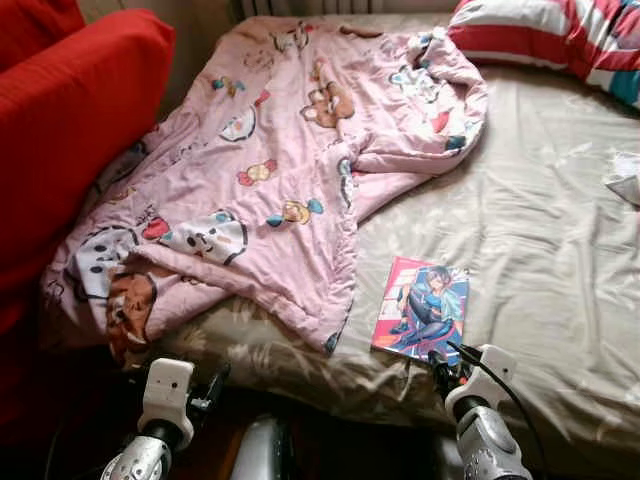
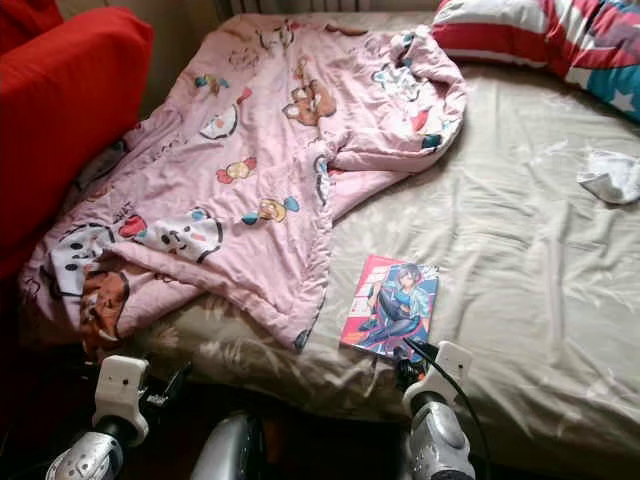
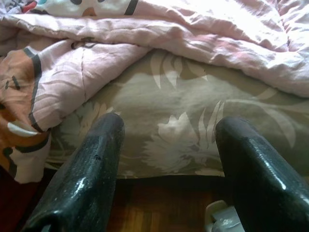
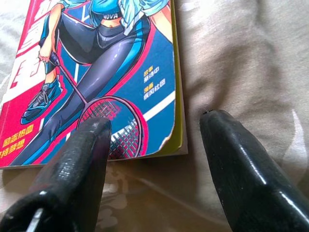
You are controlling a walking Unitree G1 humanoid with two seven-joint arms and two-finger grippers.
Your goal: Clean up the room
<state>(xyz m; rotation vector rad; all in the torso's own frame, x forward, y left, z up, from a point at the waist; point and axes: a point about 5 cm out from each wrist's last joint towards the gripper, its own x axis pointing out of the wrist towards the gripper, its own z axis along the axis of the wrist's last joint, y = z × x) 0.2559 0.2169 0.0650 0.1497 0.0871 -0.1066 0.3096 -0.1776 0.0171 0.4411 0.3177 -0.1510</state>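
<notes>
Bed [image 1: 560, 230] in beige floral sheet, pink cartoon quilt [image 1: 270, 170] heaped over its left half, striped pillow [image 1: 560, 35] at the head. Comic book [image 1: 421, 308] lies flat near the front edge. Right gripper [image 4: 154, 159] hovers at its near corner, fingers wide apart, holding nothing. Left gripper [image 3: 166, 159] gapes empty before the mattress edge

A red sofa [image 1: 70, 130] stands beside the bed [image 1: 540, 250].

**Stuff on the bed**

Comic book [image 1: 421, 308] lies flat, cover up, near the bed's front edge, just beside the pink cartoon quilt [image 1: 270, 170], which is rumpled and half hanging off. Small white cloth [image 2: 612, 176] sits crumpled far right.
</notes>
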